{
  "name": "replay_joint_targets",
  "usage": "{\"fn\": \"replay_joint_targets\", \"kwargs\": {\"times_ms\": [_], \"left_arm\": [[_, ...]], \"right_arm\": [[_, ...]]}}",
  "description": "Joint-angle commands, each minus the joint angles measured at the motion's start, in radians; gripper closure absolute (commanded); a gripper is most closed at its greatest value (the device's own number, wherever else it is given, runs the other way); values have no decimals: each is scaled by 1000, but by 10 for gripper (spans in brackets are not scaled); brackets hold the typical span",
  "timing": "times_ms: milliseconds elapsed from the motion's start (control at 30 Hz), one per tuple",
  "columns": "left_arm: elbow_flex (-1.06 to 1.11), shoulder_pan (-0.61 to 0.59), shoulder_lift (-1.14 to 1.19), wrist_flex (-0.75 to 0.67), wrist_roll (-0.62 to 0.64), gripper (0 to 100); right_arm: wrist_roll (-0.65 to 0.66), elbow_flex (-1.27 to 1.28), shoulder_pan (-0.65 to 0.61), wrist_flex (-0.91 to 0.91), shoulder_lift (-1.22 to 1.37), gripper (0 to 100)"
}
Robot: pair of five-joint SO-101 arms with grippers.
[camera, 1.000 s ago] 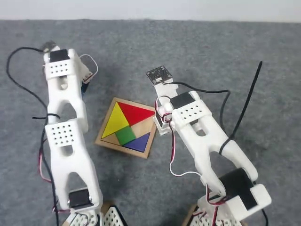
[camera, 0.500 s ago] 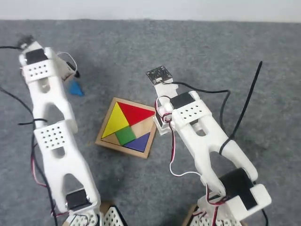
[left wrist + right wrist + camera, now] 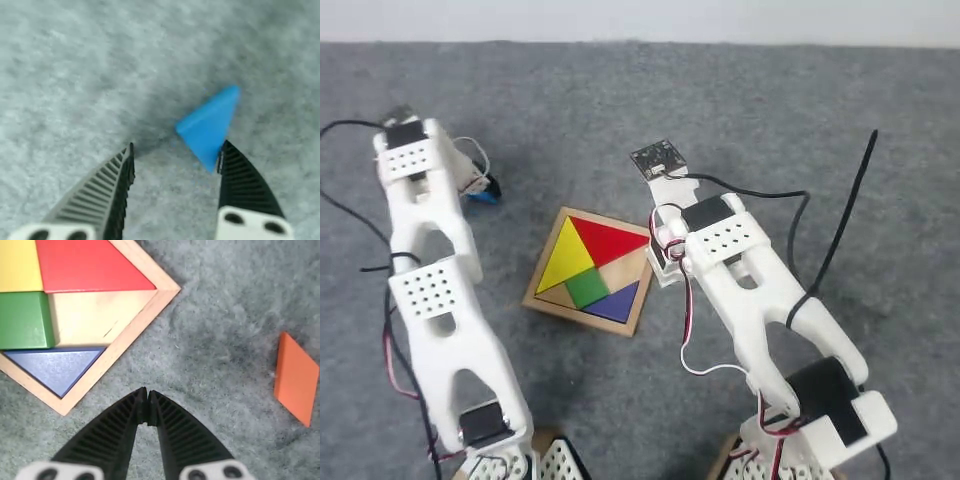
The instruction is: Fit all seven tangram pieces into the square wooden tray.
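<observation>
The square wooden tray [image 3: 625, 272] lies between the arms. It holds a yellow triangle [image 3: 563, 262], a red triangle [image 3: 608, 240], a green square [image 3: 586, 288] and a dark blue triangle [image 3: 613, 303], with a bare patch at its right. A light blue triangle [image 3: 210, 122] rests on the carpet left of the tray. My left gripper [image 3: 177, 146] is open around it, one fingertip touching its corner. My right gripper [image 3: 147, 390] hangs shut with nothing in it, just off the tray's [image 3: 131, 337] right rim. An orange parallelogram [image 3: 296, 377] lies on the carpet beyond it.
Grey carpet covers the whole table. The right arm [image 3: 740, 270] stretches from the front right up to the tray's edge, with loose cables [image 3: 800, 210] around it. The left arm [image 3: 435, 290] runs along the left side.
The left arm swung off to the left, uncovering the light blue triangle, then came back down so its open fingers now sit at the piece. The right arm has stayed still.
</observation>
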Motion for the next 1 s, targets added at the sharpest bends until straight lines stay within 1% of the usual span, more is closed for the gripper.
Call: {"fn": "replay_joint_targets", "kwargs": {"times_ms": [0, 100, 233, 333, 400, 500, 600, 733, 867, 967], "left_arm": [[-81, -23, -75, 8, -9, 739], [-133, -17, -68, 17, -8, 739], [-131, 6, -15, -61, -8, 739], [-137, 3, 43, -75, -9, 757], [-179, 0, 64, -64, -21, 777], [-211, -6, 78, -38, -77, 787], [-213, -11, 86, -34, -80, 793], [-213, -9, 87, -14, -83, 855], [-213, 5, 89, 14, -120, 859], [-213, 9, 91, 29, -123, 859]], "right_arm": [[11, -6, -8, -4, -62, 992], [11, -6, -8, -4, -62, 992], [11, -6, -8, -4, -62, 992], [11, -6, -8, -2, -64, 992], [11, -5, -8, -2, -64, 992], [11, -5, -8, -2, -65, 992], [11, -5, -8, -2, -67, 992], [11, -5, -8, -2, -67, 992], [11, -5, -8, -2, -67, 992], [11, -5, -8, -2, -67, 992]]}}
